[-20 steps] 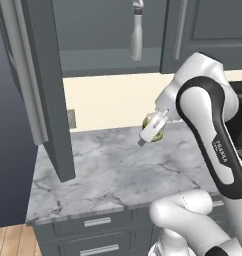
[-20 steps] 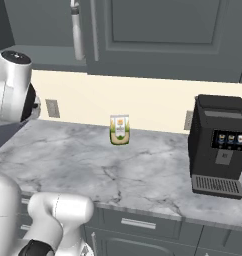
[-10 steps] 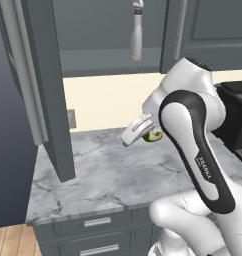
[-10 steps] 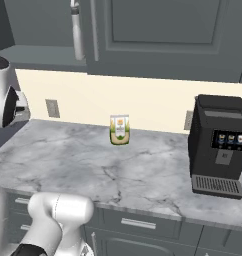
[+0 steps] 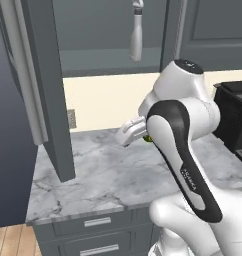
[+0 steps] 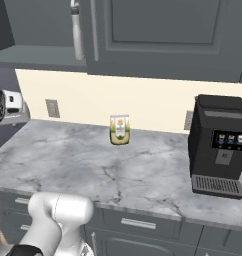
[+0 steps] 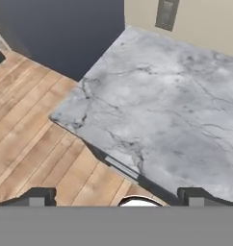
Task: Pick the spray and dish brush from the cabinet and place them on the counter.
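Marble counter (image 7: pixel 176 110) spreads beneath wide-open, empty jaws; the gripper (image 7: pixel 116 198) looks down over its corner. Up on the cabinet (image 5: pixel 113 60) shelf stands the spray (image 5: pixel 136 32), well above the hand. Best tilt up, level off, and approach its neck squarely.

The white hand of the arm (image 5: pixel 132 132) pokes out leftward over the marble counter (image 5: pixel 108 172), its finger tips visible from here. High above it, a pale spray (image 5: pixel 136 35) stands on the open cabinet's (image 5: pixel 100 57) grey shelf. Just behind the hand a sliver of a green pouch (image 5: pixel 148 138) peeks out. The open cabinet door (image 5: pixel 45 90) hangs to the hand's left.
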Robot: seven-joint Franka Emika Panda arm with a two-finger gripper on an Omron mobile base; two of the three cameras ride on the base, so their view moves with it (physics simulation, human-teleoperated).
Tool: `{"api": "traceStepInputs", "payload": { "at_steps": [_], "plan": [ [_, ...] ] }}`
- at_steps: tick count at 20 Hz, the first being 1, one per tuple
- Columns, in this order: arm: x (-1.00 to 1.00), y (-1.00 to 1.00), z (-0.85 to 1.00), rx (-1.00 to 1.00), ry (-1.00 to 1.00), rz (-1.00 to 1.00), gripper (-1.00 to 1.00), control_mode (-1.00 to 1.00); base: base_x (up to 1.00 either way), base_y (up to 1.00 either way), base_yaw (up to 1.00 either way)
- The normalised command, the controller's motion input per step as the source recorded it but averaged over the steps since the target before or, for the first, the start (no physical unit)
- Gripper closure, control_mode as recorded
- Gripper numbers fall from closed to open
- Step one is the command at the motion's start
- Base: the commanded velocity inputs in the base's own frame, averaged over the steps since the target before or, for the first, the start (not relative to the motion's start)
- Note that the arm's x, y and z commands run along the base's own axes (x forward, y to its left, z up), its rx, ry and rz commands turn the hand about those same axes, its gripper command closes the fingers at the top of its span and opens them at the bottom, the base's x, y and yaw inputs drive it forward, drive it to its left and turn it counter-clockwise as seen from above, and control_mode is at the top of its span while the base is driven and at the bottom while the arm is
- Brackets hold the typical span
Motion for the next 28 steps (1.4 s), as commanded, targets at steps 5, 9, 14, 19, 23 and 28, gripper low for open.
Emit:
{"api": "traceStepInputs", "payload": {
  "at_steps": [5, 9, 14, 19, 23, 28],
  "plan": [
    [0.0, -0.19, 0.0, -0.07, 0.0, -0.34, -1.0, -1.0, 0.0, 0.0, 0.0],
    [-0.01, -0.37, 0.06, -0.02, -0.01, -0.3, -1.0, -1.0, 0.0, 0.0, 0.0],
    [-0.03, -0.47, 0.18, 0.0, -0.03, -0.14, -1.0, -1.0, 0.0, 0.0, 0.0],
    [0.0, -0.53, 0.31, 0.03, -0.12, -0.07, -1.0, -1.0, 0.0, 0.0, 0.0],
    [0.0, -0.47, 0.24, 0.06, -0.31, -0.04, -1.0, -1.0, 0.0, 0.0, 0.0],
    [-0.03, -0.17, 0.08, -0.03, -0.39, 0.01, -1.0, -1.0, 0.0, 0.0, 0.0]
  ]
}}
